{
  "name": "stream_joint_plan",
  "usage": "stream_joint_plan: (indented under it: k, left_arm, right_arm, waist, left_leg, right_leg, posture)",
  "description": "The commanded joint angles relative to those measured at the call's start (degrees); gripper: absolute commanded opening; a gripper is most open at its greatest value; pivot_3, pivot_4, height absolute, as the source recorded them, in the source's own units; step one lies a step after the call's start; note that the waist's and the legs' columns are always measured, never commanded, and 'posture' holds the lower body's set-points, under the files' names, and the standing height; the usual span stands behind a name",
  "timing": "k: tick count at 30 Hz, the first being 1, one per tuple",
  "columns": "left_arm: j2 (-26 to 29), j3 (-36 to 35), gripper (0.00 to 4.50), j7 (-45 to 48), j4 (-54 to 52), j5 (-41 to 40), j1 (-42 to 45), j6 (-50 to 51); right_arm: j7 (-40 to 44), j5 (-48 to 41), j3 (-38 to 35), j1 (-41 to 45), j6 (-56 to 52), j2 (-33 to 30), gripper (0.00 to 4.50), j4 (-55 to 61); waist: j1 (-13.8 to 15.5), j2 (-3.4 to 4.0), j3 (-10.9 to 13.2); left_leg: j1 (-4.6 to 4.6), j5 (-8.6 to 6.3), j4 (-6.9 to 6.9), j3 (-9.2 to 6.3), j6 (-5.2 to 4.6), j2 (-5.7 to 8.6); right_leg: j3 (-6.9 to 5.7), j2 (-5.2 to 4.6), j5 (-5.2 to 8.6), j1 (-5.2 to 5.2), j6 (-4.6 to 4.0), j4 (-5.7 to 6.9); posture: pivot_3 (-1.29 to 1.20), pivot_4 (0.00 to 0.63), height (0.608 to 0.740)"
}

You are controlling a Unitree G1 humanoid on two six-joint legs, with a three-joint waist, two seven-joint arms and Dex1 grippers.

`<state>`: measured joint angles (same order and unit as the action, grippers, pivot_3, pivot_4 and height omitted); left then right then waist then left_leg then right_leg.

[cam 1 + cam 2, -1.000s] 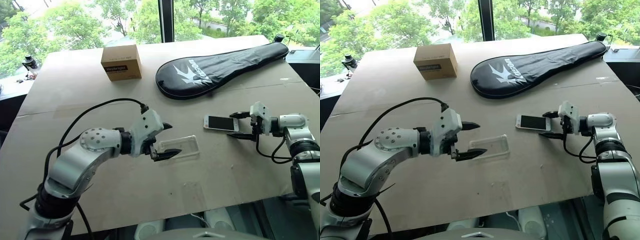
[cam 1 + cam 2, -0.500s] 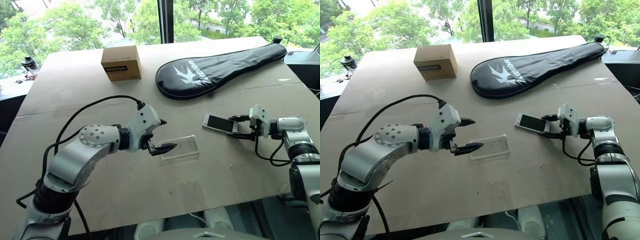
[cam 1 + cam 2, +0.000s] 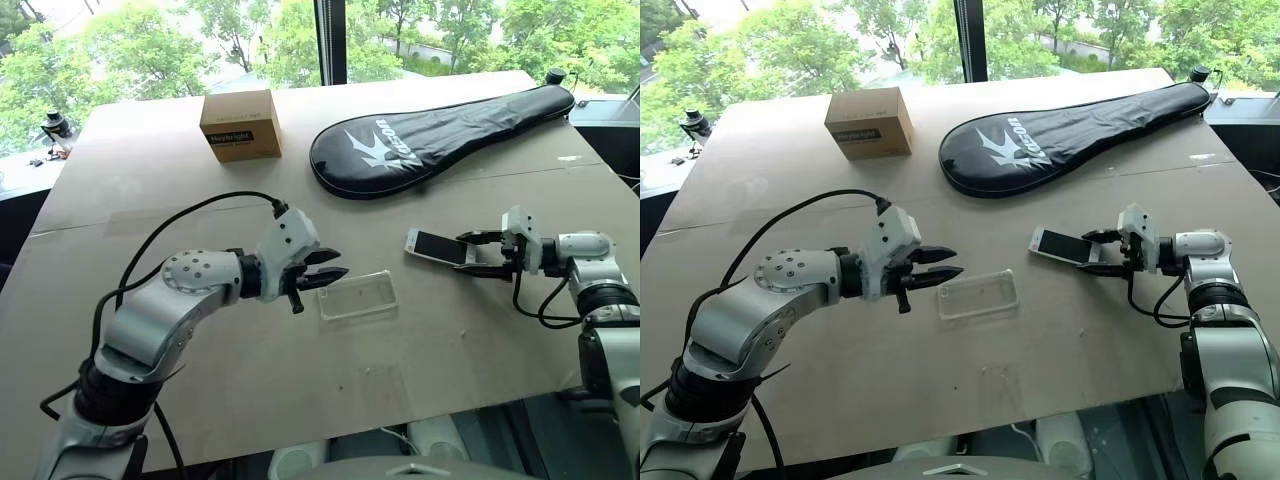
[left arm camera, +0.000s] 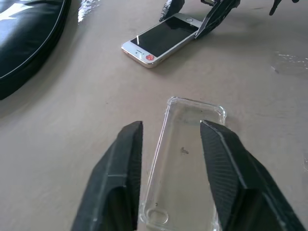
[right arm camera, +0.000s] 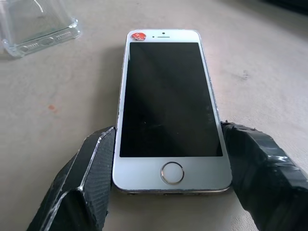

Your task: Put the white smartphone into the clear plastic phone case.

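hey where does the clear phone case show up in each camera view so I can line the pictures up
Left eye view: clear plastic phone case lies mid-table, before the left gripper.
Right eye view: same spot.
Left wrist view: between that gripper's two fingers.
Right wrist view: one corner, beyond the phone.
Shared landmark: the white smartphone, at the right gripper.

Both arms are built of rounded silver-grey metal shells joined by black rings. The left arm [image 3: 165, 310] has a domed joint cap dotted with small dark screw holes, and a black cable [image 3: 190, 215] loops over it to a white wrist block. The right arm [image 3: 600, 290] carries a thinner black cable. Each ends in two black, pointed fingers with ridged inner faces.
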<state>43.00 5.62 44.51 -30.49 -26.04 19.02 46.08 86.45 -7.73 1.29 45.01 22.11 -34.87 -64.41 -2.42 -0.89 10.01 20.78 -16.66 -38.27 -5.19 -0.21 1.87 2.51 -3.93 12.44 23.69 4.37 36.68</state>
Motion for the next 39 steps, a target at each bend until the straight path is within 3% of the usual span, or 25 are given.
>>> stream_joint_plan:
  k: [1,10,21,31,39]
  left_arm:
    - [-0.5,-0.5,0.04,0.3,0.0,0.7,0.7,-3.2]
    - [-2.1,0.8,0.04,1.4,4.0,2.4,2.5,-7.5]
    - [-4.2,1.6,0.04,3.4,3.6,1.5,2.5,-8.3]
    - [-3.4,6.3,0.04,5.2,3.6,3.6,2.4,-7.6]
    - [-4.6,7.2,0.04,4.6,2.4,3.4,2.9,-5.7]
  right_arm:
    - [6.1,-3.0,4.8,-1.9,0.2,-1.3,2.9,8.2]
    - [6.1,-11.5,12.6,-4.7,-4.5,-3.5,2.9,28.4]
    - [6.1,-8.9,19.0,-2.7,-0.2,-5.4,2.9,26.8]
    - [5.0,-2.2,19.6,-1.8,3.0,-3.9,2.9,28.0]
    - [6.1,-5.8,23.1,-2.9,2.9,-6.5,2.9,28.5]
  waist:
    - [0.0,0.01,0.0]
    - [0.2,0.12,0.1]
    - [0.1,0.12,0.1]
    - [0.2,0.12,0.1]
    - [0.3,0.12,0.1]
  left_leg:
    - [0.03,0.0,0.01,0.0,0.0,0.0]
    - [0.02,0.0,-0.03,-0.02,0.0,0.01]
    - [0.07,0.0,-0.03,-0.04,-0.01,0.02]
    - [0.05,0.0,-0.03,-0.03,-0.01,0.02]
    - [0.06,0.0,-0.03,-0.04,-0.01,0.02]
  right_leg:
    - [0.01,-0.01,0.0,0.02,0.0,-0.01]
    - [0.01,-0.02,0.0,0.03,0.0,0.05]
    - [-0.02,-0.04,0.0,0.04,0.01,0.0]
    - [-0.01,-0.03,0.0,0.03,0.01,0.01]
    - [-0.02,-0.04,0.0,0.03,0.01,0.01]
  posture:
    - [0.0,0.15,0.74]
    - [0.0,0.15,0.74]
    - [0.0,0.15,0.74]
    - [0.0,0.15,0.74]
    - [0.0,0.15,0.74]
